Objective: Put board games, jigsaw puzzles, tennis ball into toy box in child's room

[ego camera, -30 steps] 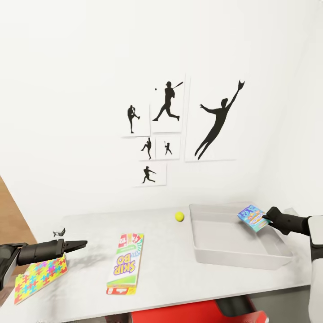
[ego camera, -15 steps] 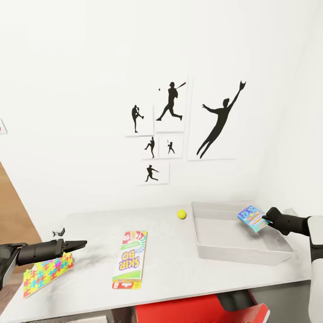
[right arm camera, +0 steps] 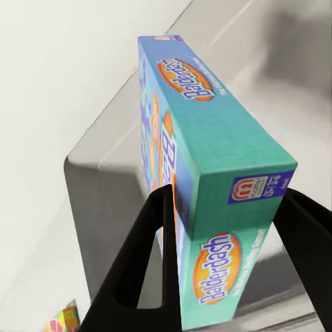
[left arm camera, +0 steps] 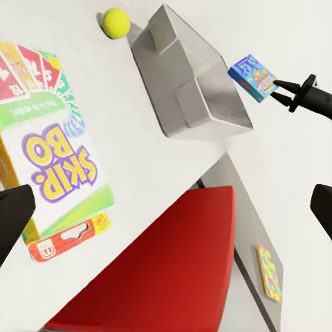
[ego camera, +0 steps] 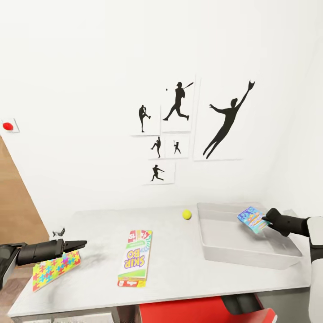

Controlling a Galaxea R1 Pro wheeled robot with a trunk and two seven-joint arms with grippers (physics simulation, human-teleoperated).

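Note:
My right gripper point(ego camera: 267, 220) is shut on the light-blue board game point(ego camera: 252, 219), holding it tilted above the right part of the light-grey toy box point(ego camera: 233, 251). The right wrist view shows the game point(right arm camera: 207, 145) pinched between the fingers point(right arm camera: 149, 235). On the table point(ego camera: 179, 273) lie the tennis ball point(ego camera: 186, 214), just left of the toy box, the Skip-Bo game point(ego camera: 135, 258) in the middle, and a jigsaw puzzle point(ego camera: 56, 268) at the left edge. Above that puzzle my left gripper point(ego camera: 80, 245) hovers open and empty. Another jigsaw puzzle point(left arm camera: 270, 272) lies on a lower grey surface.
Black sports silhouettes point(ego camera: 193, 125) hang on the white wall behind the table. A brown door point(ego camera: 18, 202) stands at the left. Something red point(ego camera: 193, 312) sits under the table's front edge. A small grey object point(ego camera: 58, 232) rests near the table's left corner.
The whole picture has slid rightward, so the camera has moved. Both grippers keep their poses, and the right one still holds the light-blue game over the toy box.

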